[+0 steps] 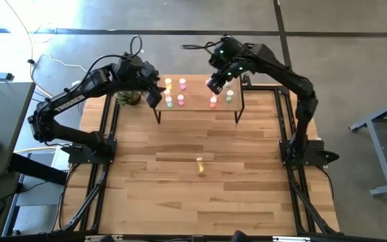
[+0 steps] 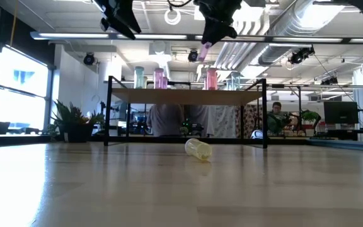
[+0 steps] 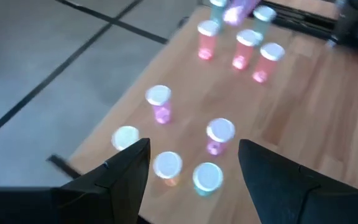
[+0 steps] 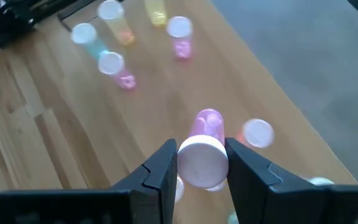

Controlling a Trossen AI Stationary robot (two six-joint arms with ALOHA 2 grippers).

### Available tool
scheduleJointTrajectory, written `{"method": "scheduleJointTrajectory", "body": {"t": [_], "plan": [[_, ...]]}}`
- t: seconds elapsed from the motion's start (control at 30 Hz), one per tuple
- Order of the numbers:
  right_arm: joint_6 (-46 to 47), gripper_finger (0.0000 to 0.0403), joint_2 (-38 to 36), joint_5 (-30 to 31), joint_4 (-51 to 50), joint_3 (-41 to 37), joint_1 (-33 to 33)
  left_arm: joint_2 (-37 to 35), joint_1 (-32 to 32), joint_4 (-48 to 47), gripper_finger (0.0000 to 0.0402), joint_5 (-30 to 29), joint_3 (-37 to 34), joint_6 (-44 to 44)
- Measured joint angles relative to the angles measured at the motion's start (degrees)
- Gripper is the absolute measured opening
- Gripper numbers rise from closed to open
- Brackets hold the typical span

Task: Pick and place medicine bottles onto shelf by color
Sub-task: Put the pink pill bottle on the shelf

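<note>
My right gripper (image 4: 199,163) is clamped on a pink bottle (image 4: 205,146), white cap toward the camera, held above the shelf (image 4: 73,124). Beyond it on the light wood I see more capped bottles: a pink one (image 4: 180,36), a yellow-orange one (image 4: 115,22), a greenish one (image 4: 87,40), another pink (image 4: 115,70).

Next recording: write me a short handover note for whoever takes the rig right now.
Right gripper: shut on a pink bottle, held above the shelf, right part.
Left gripper: open, empty, over the shelf's left end.
Done: several bottles stand on the shelf in two groups.
Left: set the pink bottle down by colour; one yellow bottle lies on its side on the table.
</note>
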Motion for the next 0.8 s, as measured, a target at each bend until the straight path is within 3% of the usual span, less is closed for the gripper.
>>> {"method": "scheduleJointTrajectory", "body": {"t": [0.3, 0.8], "plan": [[-4.17, 0.0103, 5.13, -0.98, 0.32, 2.3, 3.2, 3.07, -0.04, 0.03, 0.0236, 0.99, 0.0, 1.48], [-6.99, 0.0103, 10.47, -0.89, -2.99, 2.17, 3.11, 3.44, -0.04, 0.07, 0.0236, 0.77, 0.0, 0.29]]}}
